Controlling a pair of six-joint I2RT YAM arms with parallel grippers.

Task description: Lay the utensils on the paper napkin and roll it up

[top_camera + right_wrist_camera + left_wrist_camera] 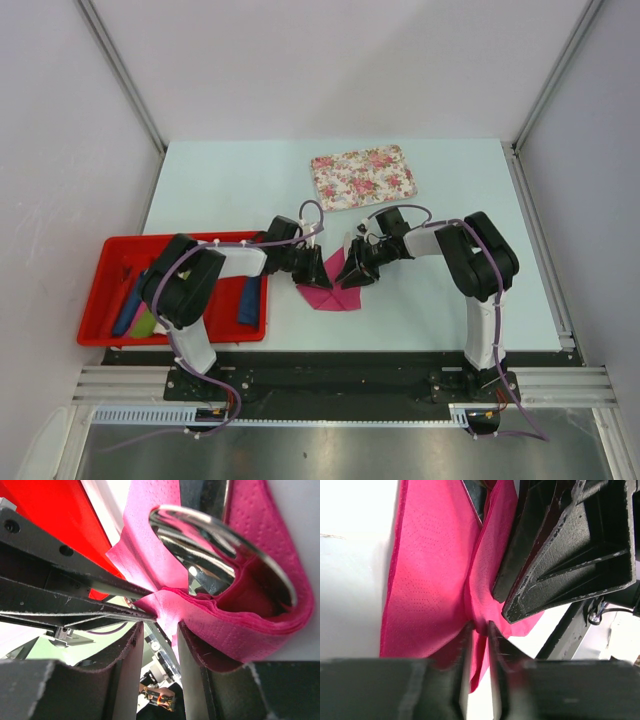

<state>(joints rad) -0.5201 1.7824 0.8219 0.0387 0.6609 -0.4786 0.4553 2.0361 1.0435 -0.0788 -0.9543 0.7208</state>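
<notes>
The left gripper pinches the paper napkin point(330, 292), spoon point(220, 550) inside.

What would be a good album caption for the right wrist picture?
Right gripper partly open at a folded magenta-pink paper napkin wrapped around a shiny metal spoon.

Two arms: black housings, white link sections, purple cables zip-tied alongside; black ribbed tool fingers point(560, 555).
</notes>
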